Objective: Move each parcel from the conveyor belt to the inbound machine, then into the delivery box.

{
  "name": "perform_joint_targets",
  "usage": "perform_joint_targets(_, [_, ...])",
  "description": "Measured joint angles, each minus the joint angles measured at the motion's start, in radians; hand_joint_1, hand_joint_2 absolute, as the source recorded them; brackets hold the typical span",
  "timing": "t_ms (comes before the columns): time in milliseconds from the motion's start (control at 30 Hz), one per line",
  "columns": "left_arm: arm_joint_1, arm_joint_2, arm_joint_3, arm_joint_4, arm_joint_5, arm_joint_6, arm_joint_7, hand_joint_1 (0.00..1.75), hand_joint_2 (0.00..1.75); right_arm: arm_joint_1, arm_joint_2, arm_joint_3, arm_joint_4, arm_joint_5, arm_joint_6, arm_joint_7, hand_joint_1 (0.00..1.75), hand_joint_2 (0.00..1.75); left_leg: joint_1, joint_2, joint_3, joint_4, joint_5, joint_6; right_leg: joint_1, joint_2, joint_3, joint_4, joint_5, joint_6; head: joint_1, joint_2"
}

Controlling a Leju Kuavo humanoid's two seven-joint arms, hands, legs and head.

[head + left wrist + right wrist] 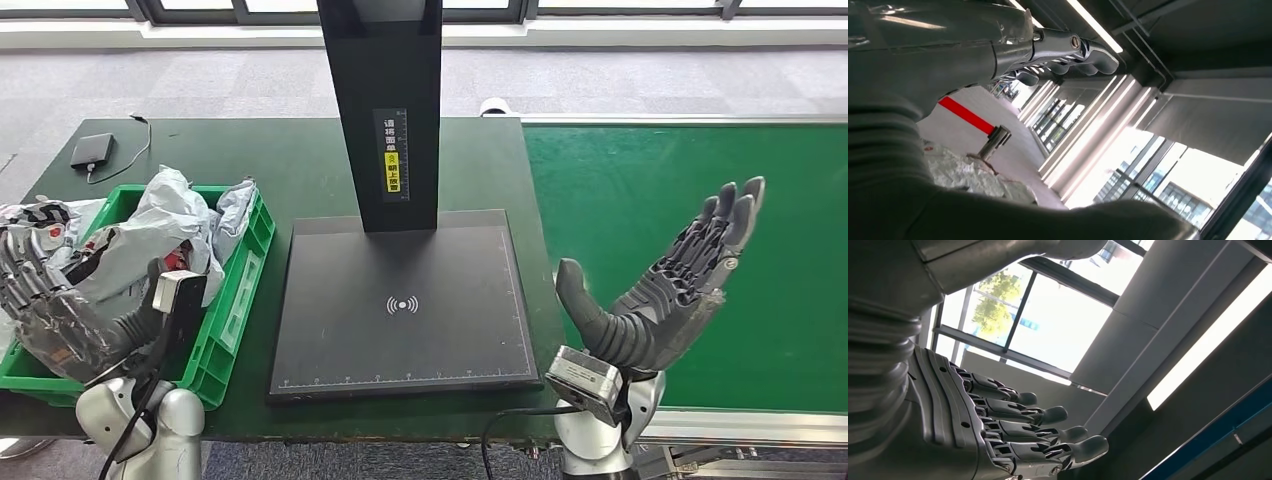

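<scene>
Left hand (55, 320): moving spread above parcels (165, 225) in green box (235, 310) | Right hand (665, 290): hovering spread, palm up, over belt (650, 170) | Machine (400, 300): standing on counter (250, 155)

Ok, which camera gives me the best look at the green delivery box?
The head view: the green delivery box sits left of the scanner plate, heaped with grey parcels. The left wrist view catches some crumpled parcel wrap; the right wrist view looks up at windows.

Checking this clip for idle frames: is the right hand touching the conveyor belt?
Apart. In the head view the right hand is raised palm-up, fingers spread and empty, above the bare green conveyor belt.
</scene>
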Motion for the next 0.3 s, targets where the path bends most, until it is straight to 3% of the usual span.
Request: perform_joint_targets(300, [0.030,-0.005,-0.022,-0.191,0.141,0.023,-0.141,0.00,1.75,0.006,0.000,-0.019,-0.015,0.005,0.000,-0.001,0.00,1.75,0.000,-0.001,0.000,0.000,0.000,0.000,0.000,0.000,0.000,0.000,0.000,0.000,0.000,0.000])
